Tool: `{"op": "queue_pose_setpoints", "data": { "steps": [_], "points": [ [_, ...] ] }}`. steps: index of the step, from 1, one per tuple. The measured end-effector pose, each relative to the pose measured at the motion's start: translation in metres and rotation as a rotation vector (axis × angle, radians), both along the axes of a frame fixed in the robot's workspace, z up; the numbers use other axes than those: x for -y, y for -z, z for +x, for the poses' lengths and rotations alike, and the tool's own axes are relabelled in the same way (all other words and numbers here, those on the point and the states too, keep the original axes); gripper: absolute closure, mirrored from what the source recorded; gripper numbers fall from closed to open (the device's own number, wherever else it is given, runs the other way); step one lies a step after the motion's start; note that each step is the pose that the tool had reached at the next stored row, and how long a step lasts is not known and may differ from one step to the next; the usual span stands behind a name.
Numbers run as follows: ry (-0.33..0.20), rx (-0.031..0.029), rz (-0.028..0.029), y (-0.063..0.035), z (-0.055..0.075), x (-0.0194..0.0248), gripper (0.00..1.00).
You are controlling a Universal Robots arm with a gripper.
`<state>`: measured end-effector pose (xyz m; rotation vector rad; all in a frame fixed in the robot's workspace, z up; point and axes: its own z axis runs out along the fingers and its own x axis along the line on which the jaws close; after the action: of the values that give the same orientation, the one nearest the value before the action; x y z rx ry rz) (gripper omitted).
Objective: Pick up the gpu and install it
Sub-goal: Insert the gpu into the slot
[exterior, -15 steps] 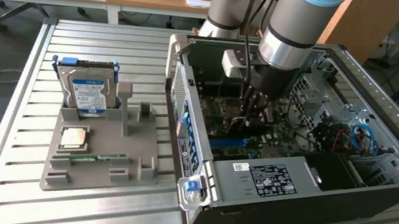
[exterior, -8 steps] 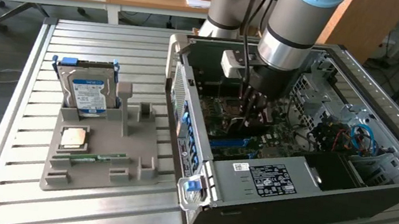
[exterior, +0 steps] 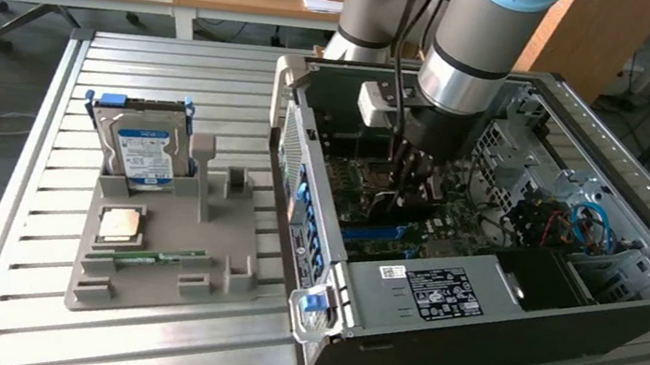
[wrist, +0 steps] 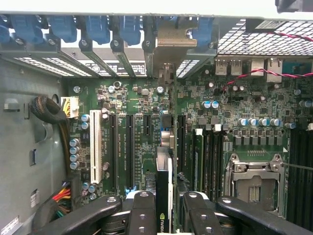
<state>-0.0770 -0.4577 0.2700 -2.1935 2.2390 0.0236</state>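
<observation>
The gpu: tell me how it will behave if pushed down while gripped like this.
The gpu looks thin and rigid, so it probably won't flex. Held edge-on in the gripper, it may tilt if pressed off-centre. Slim for its length, it is likely light.

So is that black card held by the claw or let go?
Held: the gpu stands edge-on between the fingers of the gripper, over the motherboard. Whether it sits fully in its slot, I cannot tell.
</observation>
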Motion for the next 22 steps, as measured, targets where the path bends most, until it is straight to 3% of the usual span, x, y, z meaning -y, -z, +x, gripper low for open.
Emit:
{"op": "queue_pose_setpoints", "data": {
  "steps": [22],
  "points": [
    [0.000,-0.0001,-0.0008,-0.0021,0.0003,0.0019,0.74]
  ]
}}
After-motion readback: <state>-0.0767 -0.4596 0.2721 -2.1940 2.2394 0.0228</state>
